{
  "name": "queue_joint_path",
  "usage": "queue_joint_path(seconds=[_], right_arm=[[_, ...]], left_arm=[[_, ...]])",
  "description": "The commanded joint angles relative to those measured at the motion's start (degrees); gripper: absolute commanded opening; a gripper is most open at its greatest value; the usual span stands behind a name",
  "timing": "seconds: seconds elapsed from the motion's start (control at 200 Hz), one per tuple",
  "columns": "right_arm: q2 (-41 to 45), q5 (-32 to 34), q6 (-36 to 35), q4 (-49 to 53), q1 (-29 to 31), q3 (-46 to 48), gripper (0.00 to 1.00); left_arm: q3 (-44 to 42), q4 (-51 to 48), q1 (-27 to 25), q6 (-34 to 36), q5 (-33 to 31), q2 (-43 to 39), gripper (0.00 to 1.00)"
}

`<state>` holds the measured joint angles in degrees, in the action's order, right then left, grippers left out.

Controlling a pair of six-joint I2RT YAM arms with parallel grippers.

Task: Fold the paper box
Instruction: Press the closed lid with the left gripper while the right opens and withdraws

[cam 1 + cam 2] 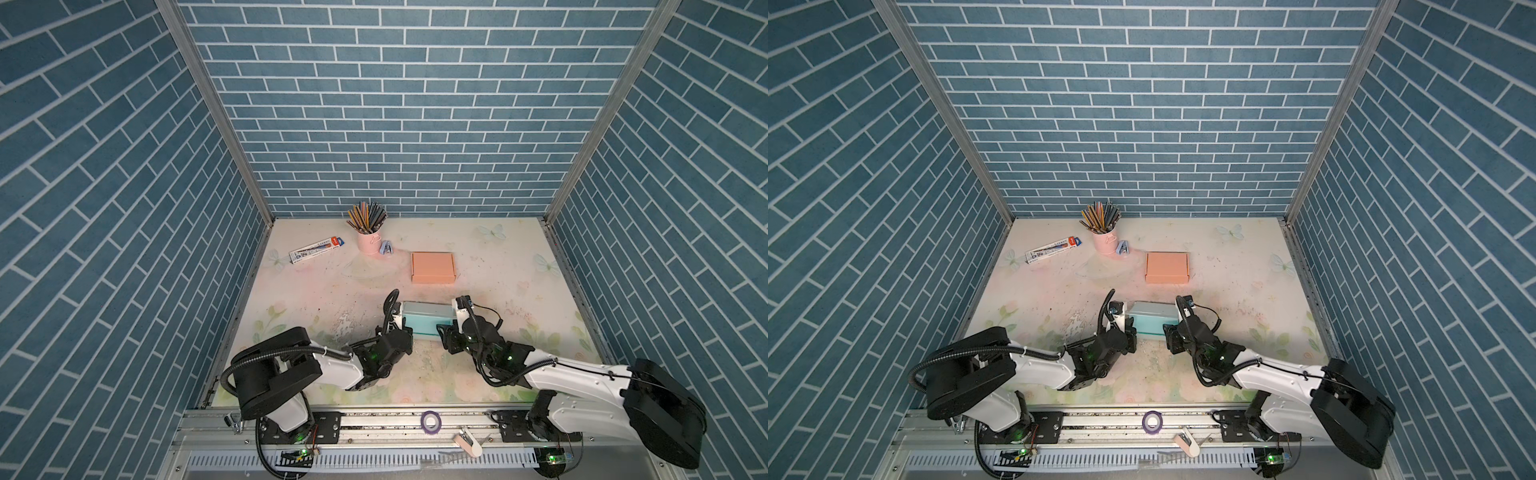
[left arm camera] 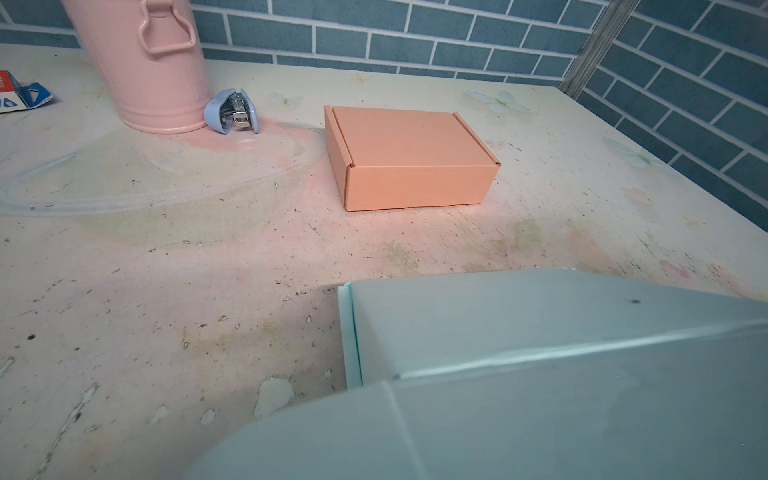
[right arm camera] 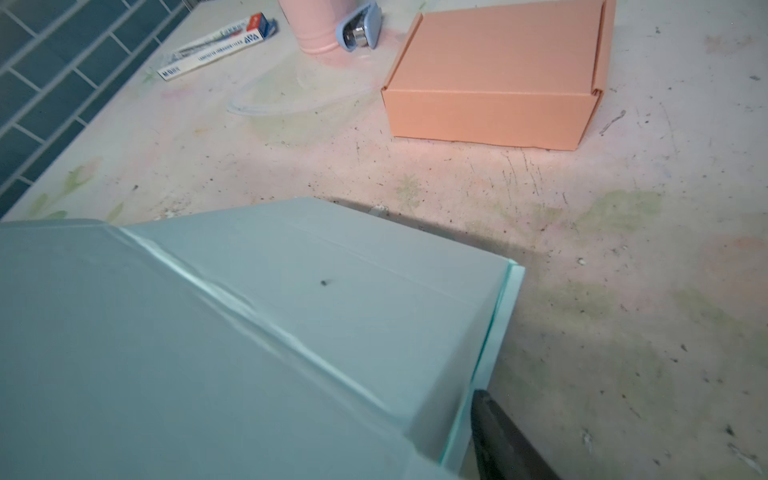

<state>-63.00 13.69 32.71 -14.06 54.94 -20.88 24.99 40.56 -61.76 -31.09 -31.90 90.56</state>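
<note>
In both top views the pale teal paper box [image 1: 426,318] [image 1: 1152,318] is seen on the table [image 1: 316,299], lodged between the two claws. The left claw [image 1: 395,327] is set at one end and the right claw [image 1: 445,331] at the other. The fingers of both are hidden beneath the wrists. The left claw is taken to be fully closed, though whether card is pinched in it cannot be told. How wide the right claw stands cannot be told either. Beyond the claws, toward the back wall, a finished orange box [image 1: 433,267] is found, well apart.

In the left wrist view the teal box [image 2: 540,332] is shown just ahead of the claw, crossed by a whitened crease, with a rounded flap [image 2: 311,436] nearest the lens. No finger is shown.

In the right wrist view one dark finger [image 3: 503,436] is seen just beside the side edge of the teal box [image 3: 311,291]; its partner is not shown. The crease here is buckled.

The box is judged light and thin: stiff across its panels, yielding at the score lines, easily dented, and probably slippery. It would best be held at a flap edge or end wall near a corner, not mid-panel.
</note>
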Motion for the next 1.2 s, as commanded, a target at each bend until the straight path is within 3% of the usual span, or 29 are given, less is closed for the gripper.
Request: queue_joint_path(seconds=[0.0, 0.255, 0.36, 0.54, 0.82, 1.05, 1.19], right_arm=[[6.9, -0.2, 3.5, 3.3, 1.1, 0.9, 0.63], [20.8, 0.3, 5.9, 15.8, 2.8, -2.6, 0.64], [22.5, -0.5, 6.0, 18.7, 3.6, -6.5, 0.63], [19.1, -2.2, 5.3, 21.9, 3.5, -13.6, 0.60], [10.9, 4.0, -0.4, 29.0, 2.5, -21.0, 0.60], [5.2, -4.9, -0.6, 25.0, -6.6, -18.3, 0.61], [0.4, -7.3, -0.2, 22.9, -8.3, -16.7, 0.61]], left_arm=[[0.8, -2.6, -0.3, -0.7, 1.3, 0.5, 0.02], [2.5, -3.5, -0.3, 0.2, 1.4, 2.0, 0.03], [2.6, -3.6, -0.4, 0.2, 1.4, 2.1, 0.03], [2.5, -4.0, -0.3, 0.1, 1.2, 2.3, 0.02], [2.4, -4.0, -0.3, 0.3, 1.2, 1.9, 0.03], [2.7, -4.5, -0.5, 1.9, 1.0, 1.7, 0.03], [2.5, -4.6, -0.7, 2.2, 1.1, 1.4, 0.04]])
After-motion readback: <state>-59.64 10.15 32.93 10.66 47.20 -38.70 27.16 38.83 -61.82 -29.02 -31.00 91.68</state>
